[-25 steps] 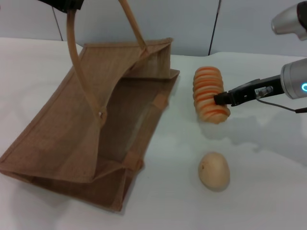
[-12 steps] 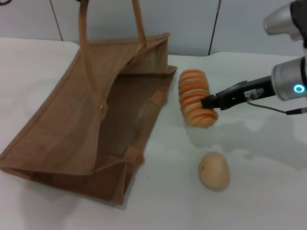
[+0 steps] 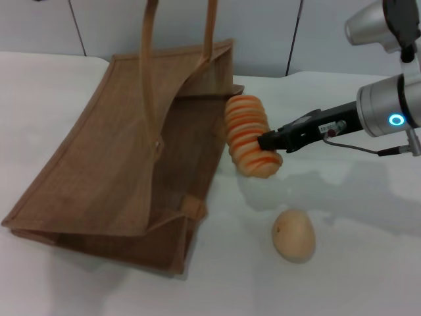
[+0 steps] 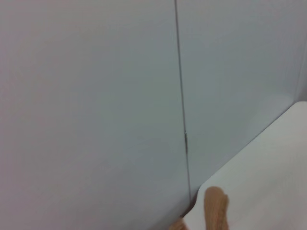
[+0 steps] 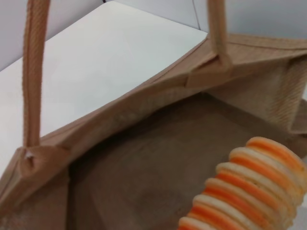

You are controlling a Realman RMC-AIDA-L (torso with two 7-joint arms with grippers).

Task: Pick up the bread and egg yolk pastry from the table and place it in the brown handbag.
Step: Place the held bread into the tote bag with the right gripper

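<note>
The brown handbag [image 3: 125, 158] lies tilted open on the table [image 3: 368, 263], its two handles [image 3: 150, 79] pulled up out of the top of the head view. My right gripper [image 3: 266, 141] is shut on the bread [image 3: 248, 137], an orange-and-tan striped loaf, and holds it off the table right at the bag's open mouth. In the right wrist view the bread [image 5: 244, 191] hangs over the handbag's inside [image 5: 144, 167]. The egg yolk pastry [image 3: 294, 235] lies on the table, in front of the bread. My left gripper is out of view above; its wrist view shows only a handle tip [image 4: 215, 208].
A grey panelled wall [image 3: 263, 33] stands behind the table. White table surface stretches to the right of the bag and around the pastry.
My right gripper has carried the bread leftward to the bag's opening. The bag's handles have been pulled to the right and more upright.
</note>
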